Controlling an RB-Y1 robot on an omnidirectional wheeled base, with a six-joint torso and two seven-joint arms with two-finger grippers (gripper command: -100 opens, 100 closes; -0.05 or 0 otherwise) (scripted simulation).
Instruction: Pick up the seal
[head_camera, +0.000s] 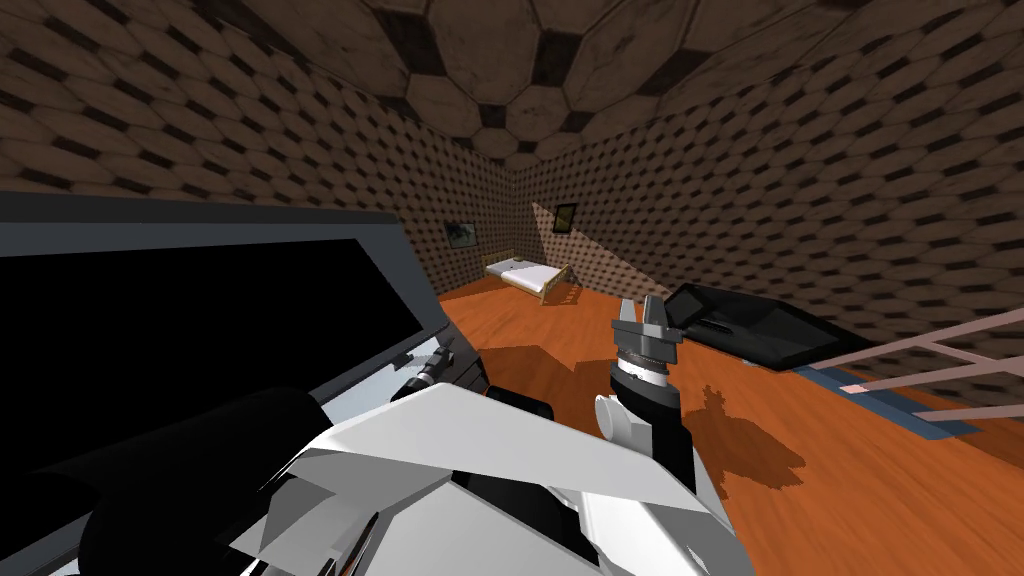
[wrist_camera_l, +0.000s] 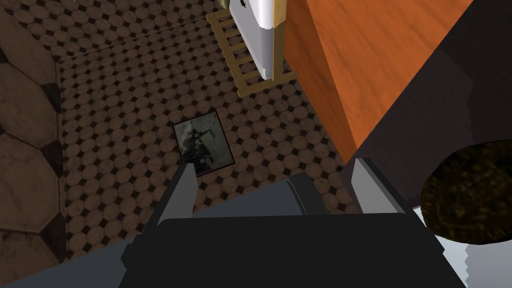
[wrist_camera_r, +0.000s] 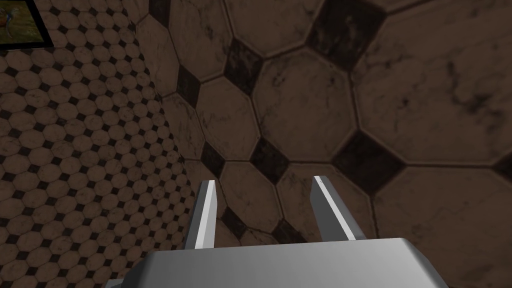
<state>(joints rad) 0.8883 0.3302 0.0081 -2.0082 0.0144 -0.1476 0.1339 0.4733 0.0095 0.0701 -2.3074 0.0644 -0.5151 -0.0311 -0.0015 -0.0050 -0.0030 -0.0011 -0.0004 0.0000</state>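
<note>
A rounded, dark brown mottled thing (wrist_camera_l: 470, 195) lies on a pale surface just beyond my left gripper's outer finger; whether it is the seal I cannot tell, and only part of it shows. My left gripper (wrist_camera_l: 275, 165) is open with nothing between its fingers, held beside the edge of a dark piece of furniture (wrist_camera_l: 440, 90). My right gripper (head_camera: 643, 312) is raised in front of me, pointing up. In its wrist view the right gripper (wrist_camera_r: 263, 181) has its fingers apart and empty.
A big dark cabinet with a grey rim (head_camera: 400, 260) stands close on my left. The orange wood floor (head_camera: 560, 340) runs to a small bed (head_camera: 525, 275) at the far wall. A flat black object (head_camera: 750, 325), a blue mat (head_camera: 900, 410) and pale rails (head_camera: 930, 370) lie to the right.
</note>
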